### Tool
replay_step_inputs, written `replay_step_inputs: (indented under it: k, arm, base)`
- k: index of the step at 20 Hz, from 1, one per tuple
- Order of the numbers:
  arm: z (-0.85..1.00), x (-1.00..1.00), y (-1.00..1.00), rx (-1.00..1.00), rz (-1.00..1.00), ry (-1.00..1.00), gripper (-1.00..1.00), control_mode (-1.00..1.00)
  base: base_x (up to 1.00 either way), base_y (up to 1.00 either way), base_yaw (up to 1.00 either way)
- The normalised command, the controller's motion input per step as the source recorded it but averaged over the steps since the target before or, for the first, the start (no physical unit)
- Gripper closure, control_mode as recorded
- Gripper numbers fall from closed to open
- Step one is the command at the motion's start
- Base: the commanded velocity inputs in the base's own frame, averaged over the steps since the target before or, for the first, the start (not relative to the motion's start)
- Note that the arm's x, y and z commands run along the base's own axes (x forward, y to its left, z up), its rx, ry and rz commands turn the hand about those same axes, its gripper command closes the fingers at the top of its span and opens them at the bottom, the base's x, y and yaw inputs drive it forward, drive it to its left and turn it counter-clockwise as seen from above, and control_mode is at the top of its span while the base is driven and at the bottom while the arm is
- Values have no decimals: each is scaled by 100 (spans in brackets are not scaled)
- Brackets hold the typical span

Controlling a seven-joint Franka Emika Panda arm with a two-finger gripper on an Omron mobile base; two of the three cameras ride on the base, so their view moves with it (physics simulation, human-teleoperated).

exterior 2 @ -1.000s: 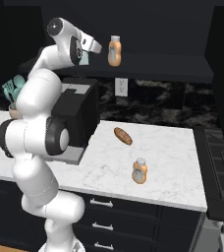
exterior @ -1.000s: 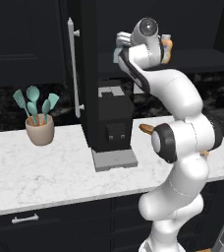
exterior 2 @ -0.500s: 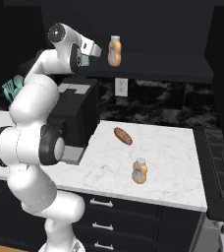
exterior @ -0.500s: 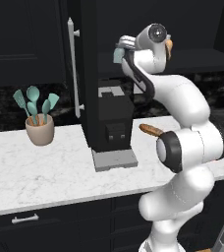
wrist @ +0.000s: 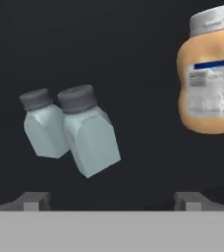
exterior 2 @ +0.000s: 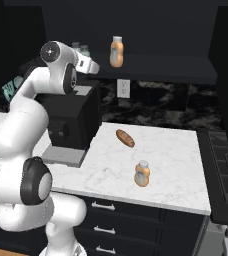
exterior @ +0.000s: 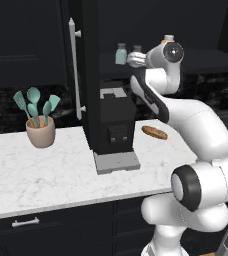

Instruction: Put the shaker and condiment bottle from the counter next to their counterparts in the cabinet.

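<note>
Dark cabinet (exterior 2: 136, 75) shelf, arm raised, tool (wrist: 113, 201) open facing shaker (wrist: 88, 130)

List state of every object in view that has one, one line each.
gripper: open, empty
shaker: on the cabinet shelf, beside the other shaker
orange bottle on the shelf: upright
condiment bottle: upright on the counter
cabinet door: open

Two small pale shakers lean side by side against the dark cabinet (wrist: 133, 44) interior, both dark-capped and close together; an orange capped bottle (wrist: 211, 81) stands well apart at right
</note>
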Motion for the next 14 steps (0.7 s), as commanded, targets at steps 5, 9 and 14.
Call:
replay_step_inputs:
  k: [5, 9, 14]
  arm:
    - [-34, -74, 0, -2, 0, 0, -100, -100]
    - [-41, -72, 0, -4, 0, 0, -100, -100]
    - [-53, -44, -5, -3, 0, 11, -100, -100]
  base:
    - [0, 0, 0]
    - [0, 0, 0]
    - [0, 0, 0]
